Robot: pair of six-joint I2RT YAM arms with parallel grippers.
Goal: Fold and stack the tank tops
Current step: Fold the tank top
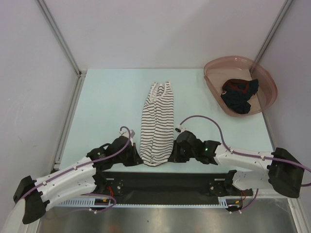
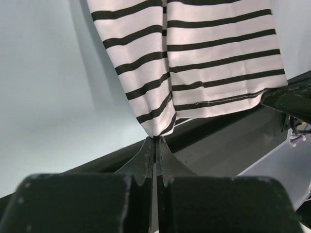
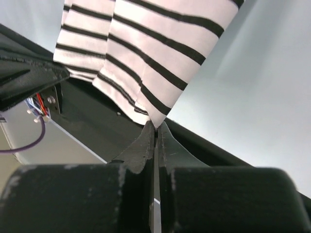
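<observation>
A white tank top with thin black stripes [image 1: 156, 124] lies folded lengthwise down the middle of the table, straps at the far end. My left gripper [image 1: 137, 158] is shut on its near left hem corner, and the striped cloth [image 2: 204, 63] rises from the pinched tip [image 2: 156, 138]. My right gripper [image 1: 171, 156] is shut on the near right hem corner, the cloth [image 3: 146, 53] pinched at its tip [image 3: 156, 124]. A dark navy tank top with red parts [image 1: 239, 95] lies bunched in the pink basin [image 1: 212, 77].
The pink translucent basin stands at the table's far right corner. A black strip [image 1: 160, 182] runs along the near edge between the arm bases. Pale walls and metal posts [image 1: 60, 36] bound the table on the left, back and right.
</observation>
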